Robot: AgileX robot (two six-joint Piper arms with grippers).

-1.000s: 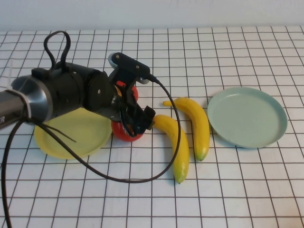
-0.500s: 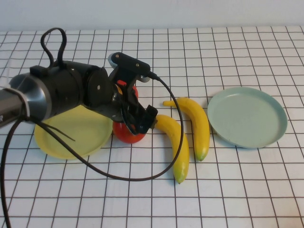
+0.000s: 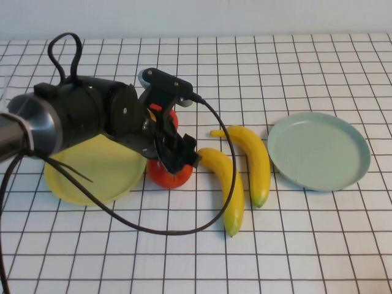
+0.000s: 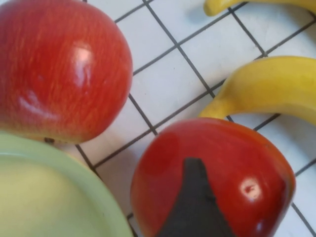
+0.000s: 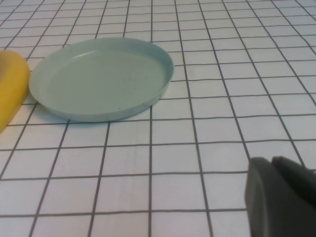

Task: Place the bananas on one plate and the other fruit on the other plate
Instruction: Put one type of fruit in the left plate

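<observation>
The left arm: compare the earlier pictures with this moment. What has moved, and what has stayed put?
The left gripper has edged lower over the near apple, one finger across it; no grasp shows. The bananas, both plates and the far apple stayed put. The right gripper sits near the blue-green plate.

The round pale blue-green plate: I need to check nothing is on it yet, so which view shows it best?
The high view shows the whole round pale blue-green plate, bare, right of the two yellow bananas. The right wrist view also shows it whole and bare, past the right gripper. The left wrist view misses it; the left gripper is at a red apple.
</observation>
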